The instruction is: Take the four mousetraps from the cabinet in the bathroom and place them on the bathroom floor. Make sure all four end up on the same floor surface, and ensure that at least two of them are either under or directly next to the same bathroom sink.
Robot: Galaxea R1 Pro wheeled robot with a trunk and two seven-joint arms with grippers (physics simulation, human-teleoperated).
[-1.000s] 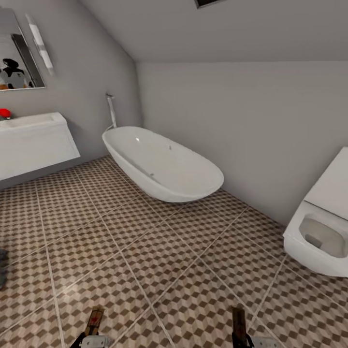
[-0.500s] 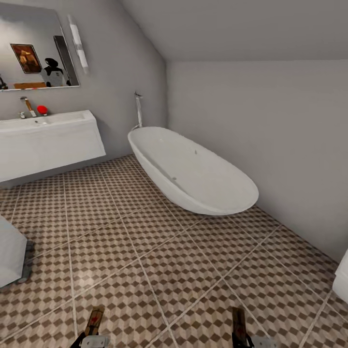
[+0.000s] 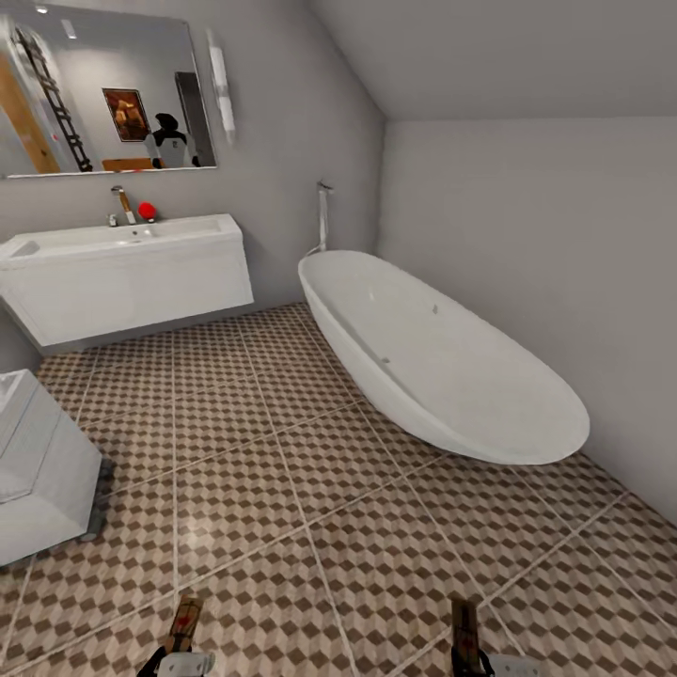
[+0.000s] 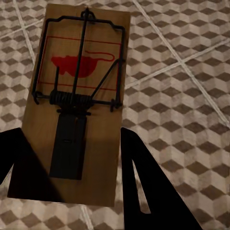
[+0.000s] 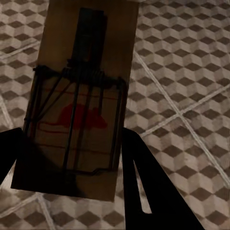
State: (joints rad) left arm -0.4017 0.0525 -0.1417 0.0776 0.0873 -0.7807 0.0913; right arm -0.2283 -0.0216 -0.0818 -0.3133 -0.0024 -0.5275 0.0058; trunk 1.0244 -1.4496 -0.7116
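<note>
Closest to the robot, the left gripper pinches one brown mousetrap with a red mouse picture on it, and the right gripper pinches a second mousetrap, both held up in the air above the bathroom floor with its little cube pattern. A bit farther off, a white box-like unit stands on the floor at the left, and a big white bathtub sits near the right wall. Farthest away, a white sink hangs on the back wall under a mirror, with a small red thing beside its tap.
</note>
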